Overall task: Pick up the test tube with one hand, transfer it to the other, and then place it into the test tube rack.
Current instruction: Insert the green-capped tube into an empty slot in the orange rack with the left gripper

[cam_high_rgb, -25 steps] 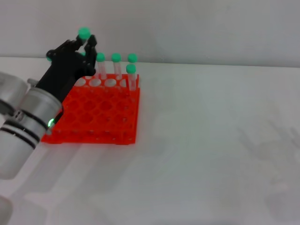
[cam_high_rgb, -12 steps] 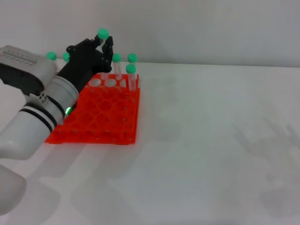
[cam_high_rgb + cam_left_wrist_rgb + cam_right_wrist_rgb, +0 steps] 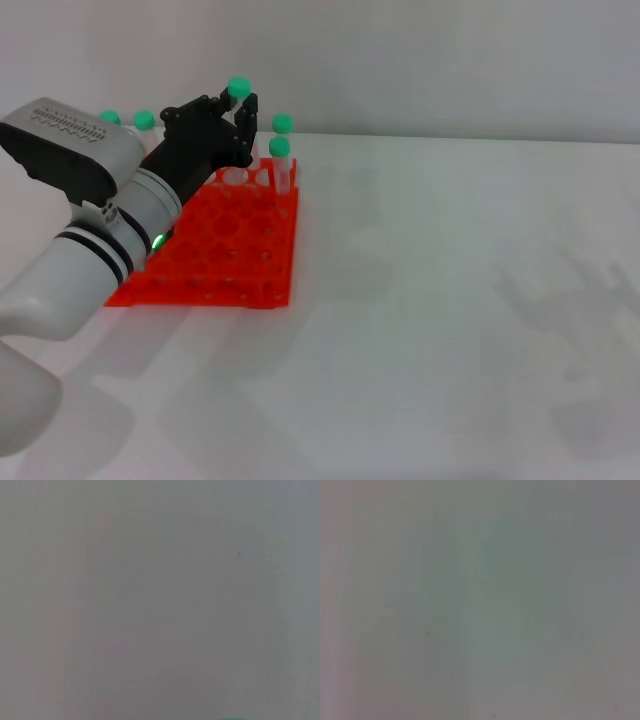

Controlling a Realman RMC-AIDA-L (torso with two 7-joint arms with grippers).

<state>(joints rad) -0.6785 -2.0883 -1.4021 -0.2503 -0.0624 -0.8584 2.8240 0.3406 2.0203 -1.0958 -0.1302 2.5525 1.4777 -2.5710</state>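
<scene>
**Already handed over, not yet placed**

Evidently the first two steps are done: the black jointed-finger left gripper (image 3: 236,112), on its white-and-silver arm, holds the slim clear plastic test tube with the round green screw cap (image 3: 238,90) pinched between its fingers, above the far edge of the bright orange-red plastic test tube rack (image 3: 215,240). The cap pokes up above the fingertips; the tube's body is mostly hidden by them.

Other green-capped tubes stand along the rack's far rows, two just beside the gripper (image 3: 281,147).

By my reading, only the placing remains. The right gripper appears in no view, and both wrist views show only blank grey.
</scene>
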